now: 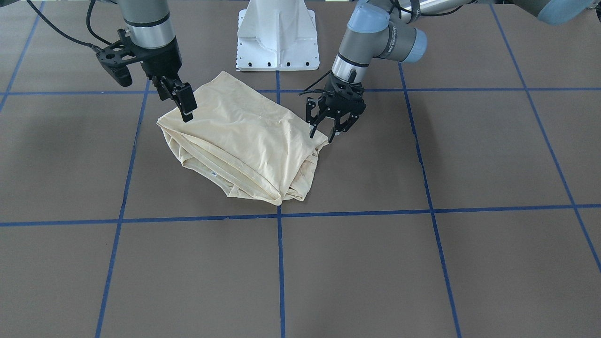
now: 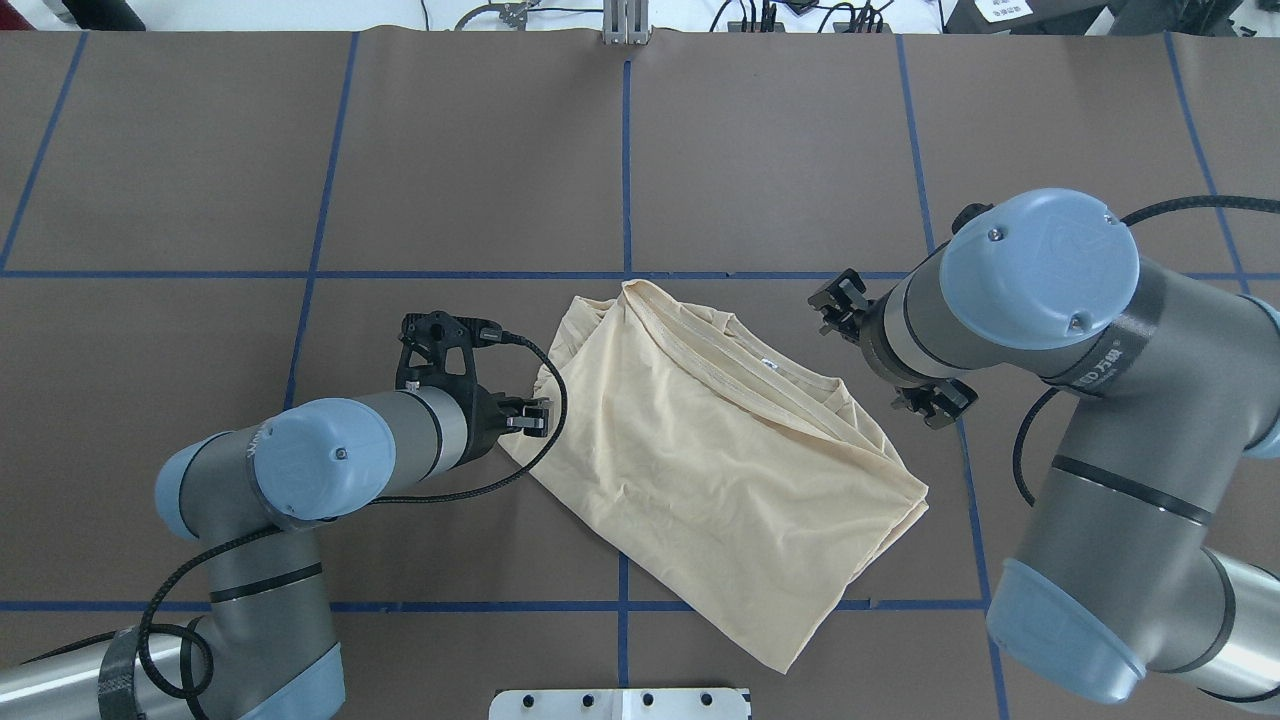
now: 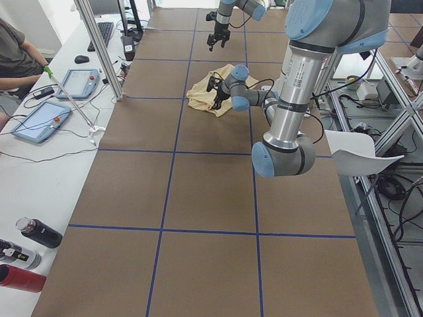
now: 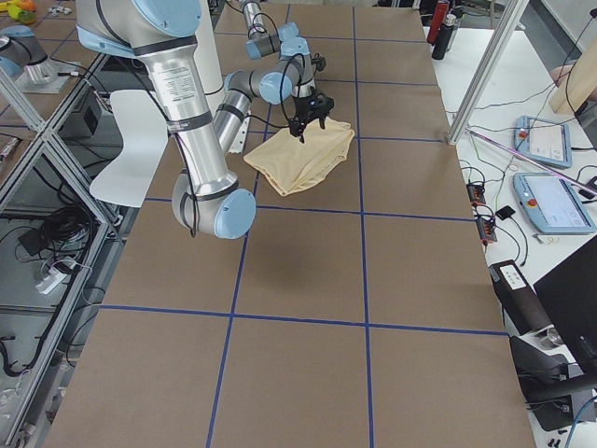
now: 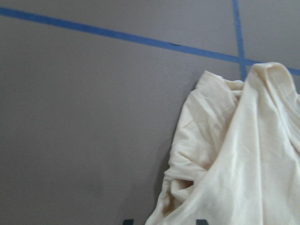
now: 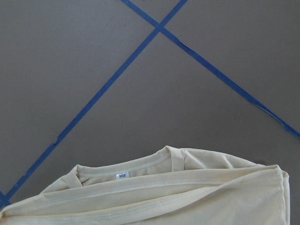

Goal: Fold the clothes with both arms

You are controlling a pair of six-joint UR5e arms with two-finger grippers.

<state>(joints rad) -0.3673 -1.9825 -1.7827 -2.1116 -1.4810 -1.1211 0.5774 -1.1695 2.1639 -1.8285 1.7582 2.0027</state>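
The pale cream-yellow shirt (image 1: 244,141) lies folded in a loose slanted bundle on the table, print hidden, collar and white neck label (image 6: 121,176) towards the operators' side. It also shows in the overhead view (image 2: 700,450). My left gripper (image 1: 321,137) is open, tips low at one side edge of the shirt; the left wrist view shows the cloth (image 5: 243,154) between its fingertips (image 5: 202,221). My right gripper (image 1: 181,105) is open and empty, high above the opposite corner. The right wrist view shows the folded collar edge (image 6: 164,197) and no fingers.
The brown table (image 1: 422,272) carries a grid of blue tape lines (image 1: 280,263). The white pedestal base (image 1: 278,35) stands just behind the shirt. A side bench with tablets (image 3: 39,119) and bottles (image 3: 36,234) runs along the operators' side.
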